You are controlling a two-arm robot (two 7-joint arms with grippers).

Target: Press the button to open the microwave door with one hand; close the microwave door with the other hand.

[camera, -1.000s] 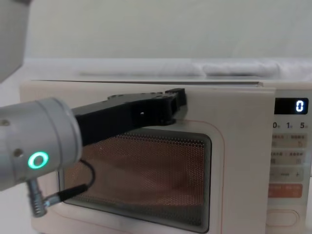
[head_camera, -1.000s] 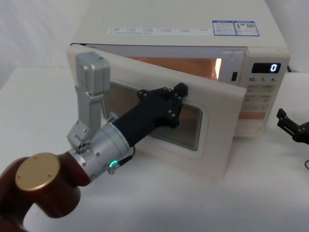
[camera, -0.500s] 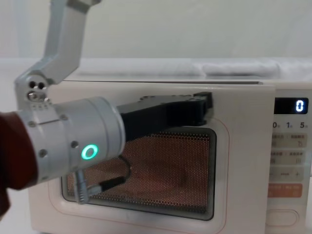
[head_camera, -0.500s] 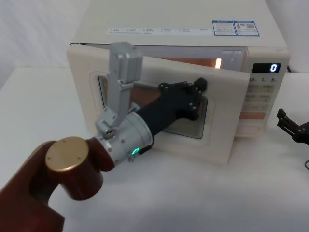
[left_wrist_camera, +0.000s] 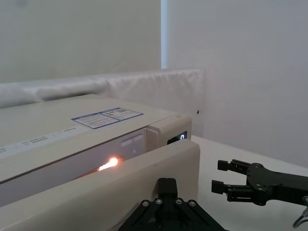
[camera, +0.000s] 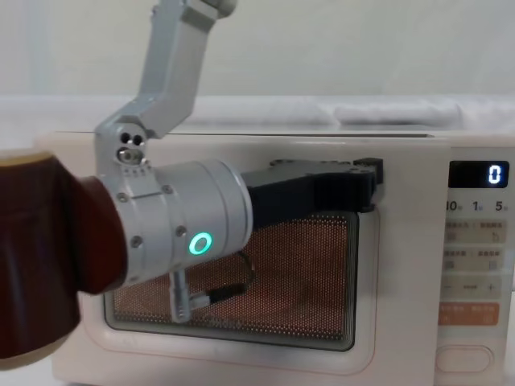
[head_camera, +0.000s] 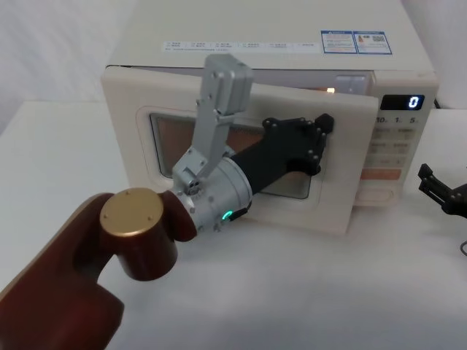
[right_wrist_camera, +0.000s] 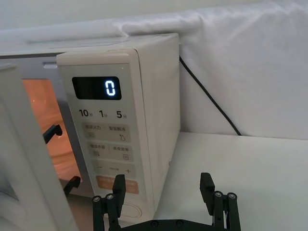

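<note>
The closing step is in hand: the left gripper [head_camera: 321, 135] presses the door [head_camera: 343, 175], ajar on the microwave [head_camera: 408, 73]; whether its fingers are parted I cannot tell. The right gripper [right_wrist_camera: 163, 192] waits spread near the button [right_wrist_camera: 130, 210]. Next, probably push until latched.

the microwave [head_camera: 292, 29] has a smooth cream casing with a satin sheen, its microwave door [head_camera: 343, 168] fitted with a fine perforated metal mesh window; the left gripper [head_camera: 321, 131] looks matt black plastic, behind it brushed silver metal
</note>
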